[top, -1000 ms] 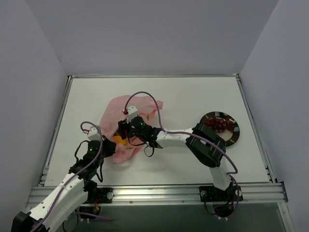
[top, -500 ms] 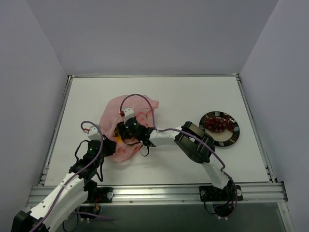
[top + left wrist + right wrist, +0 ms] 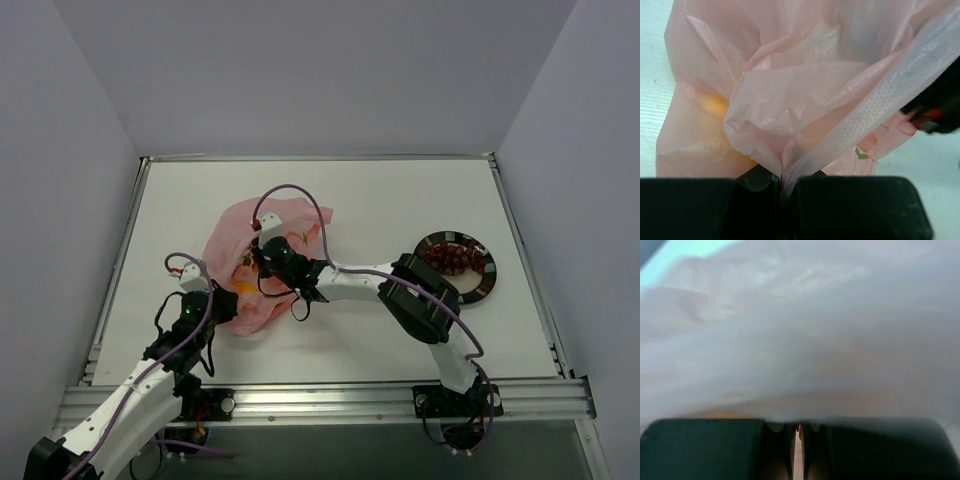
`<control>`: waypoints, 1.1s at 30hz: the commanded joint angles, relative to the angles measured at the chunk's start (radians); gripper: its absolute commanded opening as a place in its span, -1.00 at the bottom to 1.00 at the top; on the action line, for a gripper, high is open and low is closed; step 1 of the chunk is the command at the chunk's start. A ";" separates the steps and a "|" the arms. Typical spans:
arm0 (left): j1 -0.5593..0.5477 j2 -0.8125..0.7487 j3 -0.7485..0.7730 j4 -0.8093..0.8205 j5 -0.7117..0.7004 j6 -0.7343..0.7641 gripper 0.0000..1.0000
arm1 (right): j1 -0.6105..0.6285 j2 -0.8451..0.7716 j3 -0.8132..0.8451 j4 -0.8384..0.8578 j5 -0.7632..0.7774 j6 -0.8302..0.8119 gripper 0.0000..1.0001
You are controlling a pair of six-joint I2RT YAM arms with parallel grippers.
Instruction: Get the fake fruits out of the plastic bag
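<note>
**Top external view: plastic bag (image 3: 235,235) gripped at its near corner**

Nearest me, the left tool (image 3: 785,181) is clenched on a gathered fold of the bag, at its near-left corner. The bag lies crumpled on the desk (image 3: 400,200), left of centre. An orange-yellow fruit (image 3: 246,288) glows through the film just beyond that grip. Further in, the right tool (image 3: 254,266) is pushed into the bag from the right with its jaws closed. Whether film is caught between them I cannot tell. Off to the right, a grape bunch (image 3: 452,257) sits on a dark-rimmed plate (image 3: 488,284), well apart from the bag.
</note>
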 commanded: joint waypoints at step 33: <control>0.019 0.021 0.102 0.103 -0.033 0.106 -0.95 | -0.656 -1.279 -0.860 -0.382 0.447 0.394 -1.00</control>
